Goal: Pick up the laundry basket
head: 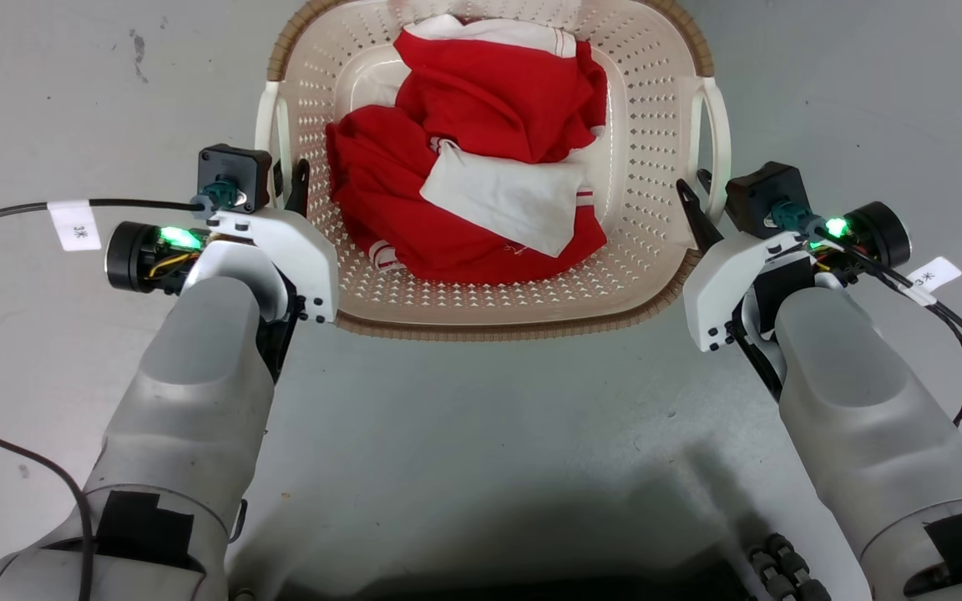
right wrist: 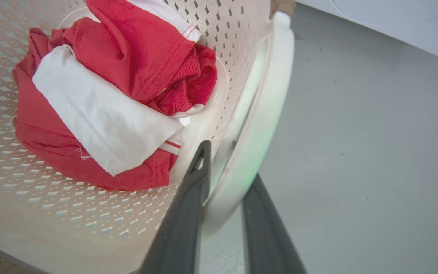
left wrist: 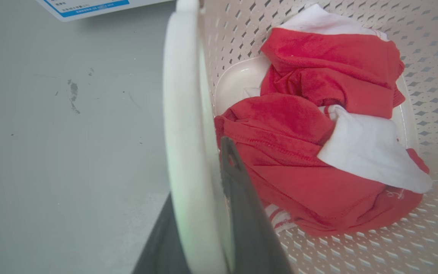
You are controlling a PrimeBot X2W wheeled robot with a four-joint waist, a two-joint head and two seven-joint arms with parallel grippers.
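With left gripper point(head: 289, 179) and right gripper point(head: 694, 185) each seemingly pinched on a basket point(head: 489, 325) handle point(head: 266, 125), raise both together and level so the clothes point(head: 481, 142) stay in.

Cream laundry basket point(head: 656, 167), rows of small diamond perforations; brown woven-look rim point(head: 498, 327); white side handles point(head: 719, 125). Inside, clothes point(head: 464, 167) bright red with white panels, thin red-and-white striping at one hem. Pale grey floor point(head: 481, 434), dark scuff point(head: 139, 50) at upper left of head view. On left gripper point(head: 287, 179) and right gripper point(head: 694, 188): dark fingers point(head: 301, 179), white housings point(head: 297, 250), green lights point(head: 180, 238).
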